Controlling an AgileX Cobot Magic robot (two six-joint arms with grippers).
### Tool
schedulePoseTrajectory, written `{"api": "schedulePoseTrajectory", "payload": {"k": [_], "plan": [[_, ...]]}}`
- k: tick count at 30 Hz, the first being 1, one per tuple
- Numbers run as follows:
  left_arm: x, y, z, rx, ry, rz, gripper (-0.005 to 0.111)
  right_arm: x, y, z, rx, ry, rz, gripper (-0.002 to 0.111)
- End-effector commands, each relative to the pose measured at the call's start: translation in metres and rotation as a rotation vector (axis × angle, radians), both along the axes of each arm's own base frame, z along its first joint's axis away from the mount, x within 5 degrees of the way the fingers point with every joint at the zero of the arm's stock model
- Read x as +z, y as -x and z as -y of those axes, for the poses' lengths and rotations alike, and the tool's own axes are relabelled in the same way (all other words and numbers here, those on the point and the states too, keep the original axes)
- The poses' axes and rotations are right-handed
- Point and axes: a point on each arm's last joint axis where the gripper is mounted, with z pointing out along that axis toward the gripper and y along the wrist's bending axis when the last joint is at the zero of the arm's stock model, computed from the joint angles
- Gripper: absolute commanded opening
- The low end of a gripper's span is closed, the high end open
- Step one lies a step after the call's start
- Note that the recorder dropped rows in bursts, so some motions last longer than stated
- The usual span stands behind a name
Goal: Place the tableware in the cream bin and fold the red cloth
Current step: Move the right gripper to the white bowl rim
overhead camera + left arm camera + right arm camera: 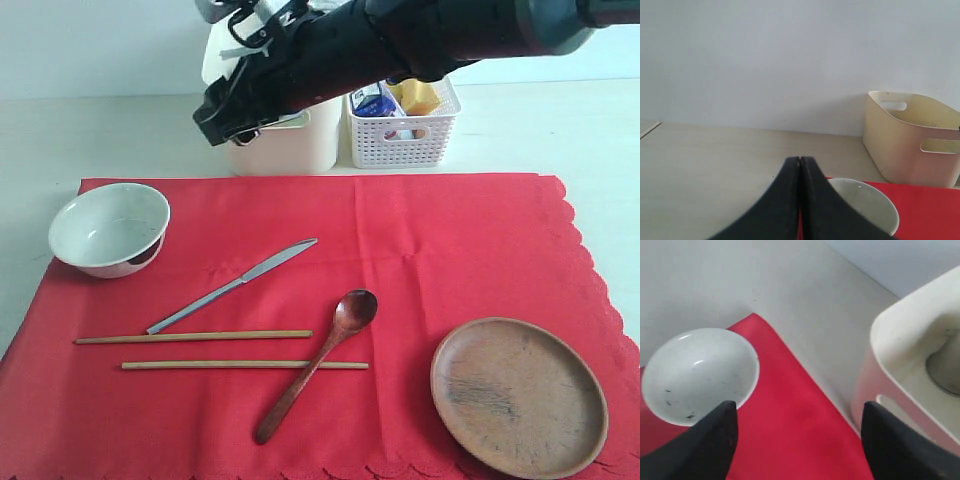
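exterior view: on the large bright red scalloped cloth [440,230] are laid a pale green-white bowl [108,228], silver table knife [235,285], two thin wooden chopsticks [195,337], dark wooden spoon [318,362] and round brown wooden plate [518,395]. the tall cream plastic bin [290,150] stands behind the cloth. the right gripper [799,407] is held empty near the bin, fingers wide apart; the left gripper [800,161] is pressed together.

White lattice basket [403,143] sitting upper centre of the frame on the pale table [60,130], holding a blue-white carton [372,101] with a yellow item [421,97] leaning beside it.

Cream bin [293,150] mostly behind right arm [420,35]
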Motion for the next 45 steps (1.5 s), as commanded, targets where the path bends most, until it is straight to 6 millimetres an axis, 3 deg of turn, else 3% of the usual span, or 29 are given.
{"api": "schedulePoseTrajectory", "payload": {"k": [1, 7, 13, 21, 33, 35, 45], "plan": [[0.000, 0.000, 0.000, 0.000, 0.005, 0.006, 0.003, 0.001, 0.020, -0.023, 0.077, 0.000, -0.005, 0.067], [0.000, 0.000, 0.000, 0.000, 0.005, 0.006, 0.003, -0.016, 0.039, -0.056, 0.126, 0.020, 0.005, 0.067], [0.000, 0.000, 0.000, 0.000, 0.005, 0.006, 0.003, -0.033, 0.028, -0.085, 0.142, -0.016, -0.103, 0.064], [0.000, 0.000, 0.000, 0.000, 0.005, 0.006, 0.003, -0.076, 0.002, -0.099, 0.062, 0.167, -0.218, 0.064], [0.000, 0.000, 0.000, 0.000, 0.005, 0.006, 0.003, -0.108, -0.018, -0.111, -0.024, 0.205, -0.244, 0.063], [0.000, 0.000, 0.000, 0.000, 0.005, 0.006, 0.003, -0.110, -0.018, -0.111, -0.023, 0.209, -0.246, 0.059], [0.000, 0.000, 0.000, 0.000, 0.005, 0.006, 0.003, -0.112, -0.018, -0.111, -0.030, 0.196, -0.252, 0.010]]}}
